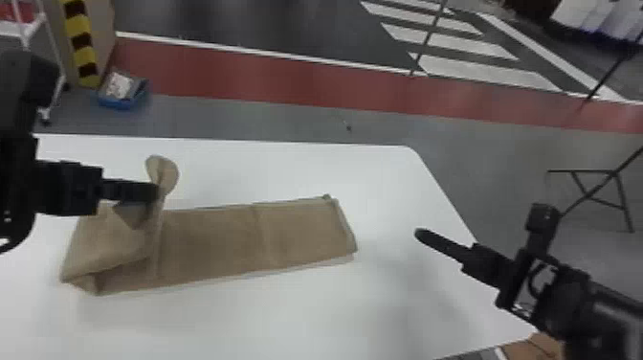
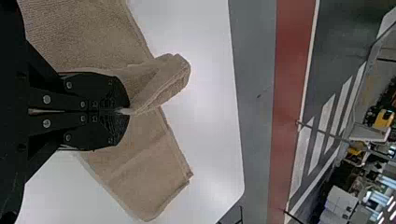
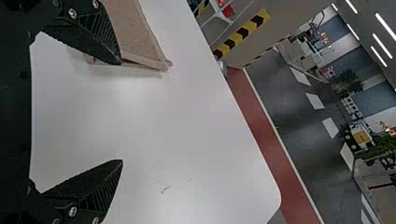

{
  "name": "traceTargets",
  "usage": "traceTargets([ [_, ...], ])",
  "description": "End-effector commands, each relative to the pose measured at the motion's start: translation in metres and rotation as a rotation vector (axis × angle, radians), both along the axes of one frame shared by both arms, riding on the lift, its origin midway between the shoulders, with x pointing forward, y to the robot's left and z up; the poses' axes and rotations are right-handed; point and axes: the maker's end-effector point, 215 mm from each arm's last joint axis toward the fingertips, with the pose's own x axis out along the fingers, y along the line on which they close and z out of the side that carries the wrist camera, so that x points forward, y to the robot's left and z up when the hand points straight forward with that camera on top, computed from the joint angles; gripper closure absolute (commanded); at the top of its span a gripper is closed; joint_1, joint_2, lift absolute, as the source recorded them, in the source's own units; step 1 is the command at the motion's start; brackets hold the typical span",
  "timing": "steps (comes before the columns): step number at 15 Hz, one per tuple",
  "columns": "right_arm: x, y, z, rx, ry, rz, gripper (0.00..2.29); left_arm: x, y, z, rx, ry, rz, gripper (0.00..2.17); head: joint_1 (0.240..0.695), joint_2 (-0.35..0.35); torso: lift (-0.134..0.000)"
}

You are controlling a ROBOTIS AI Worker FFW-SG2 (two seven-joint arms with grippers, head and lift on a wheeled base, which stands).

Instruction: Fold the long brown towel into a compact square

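The left claw [image 1: 155, 191] pinches a raised fold of the brown towel [image 1: 210, 244], its two fingers closed together on the cloth, above a white surface [image 1: 382, 297]. The towel stretches in a long strip over the surface, its left part lifted and folded over, its right part flat. Well apart from the towel's right end (a neatly squared one), the right claw [image 1: 418, 233] hangs over the surface with its fingers spread wide. Beyond the surface's far edge, a blue bin [image 1: 122, 103] sits on the gray floor [image 1: 249, 117], near a red band [image 1: 268, 79].
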Motion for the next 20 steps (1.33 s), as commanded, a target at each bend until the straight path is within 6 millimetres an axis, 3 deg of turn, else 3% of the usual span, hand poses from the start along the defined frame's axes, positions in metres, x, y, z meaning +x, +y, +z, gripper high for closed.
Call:
traceTargets([
  [1,-0.001,-0.002,0.001,-0.004,-0.002,-0.003,0.15,-0.007,-0.005,-0.026,0.028,0.053,0.001,2.14,0.695,-0.350,-0.124],
  [4,0.000,-0.003,0.000,-0.004,-0.002,-0.003,0.15,-0.005,0.001,-0.051,0.111,0.082,0.038,2.14,0.695,-0.350,-0.124],
  [10,-0.004,-0.008,-0.002,-0.002,-0.003,-0.013,0.15,-0.001,0.002,-0.066,0.170,0.084,0.049,2.14,0.695,-0.350,-0.124],
  [16,-0.009,-0.012,-0.002,0.006,-0.005,-0.022,0.15,0.009,0.010,-0.049,0.179,0.042,0.076,2.14,0.695,-0.350,-0.124],
  [20,-0.014,-0.016,-0.005,0.001,0.001,-0.023,0.15,0.017,0.028,-0.036,0.169,0.016,0.127,2.14,0.695,-0.350,-0.124],
])
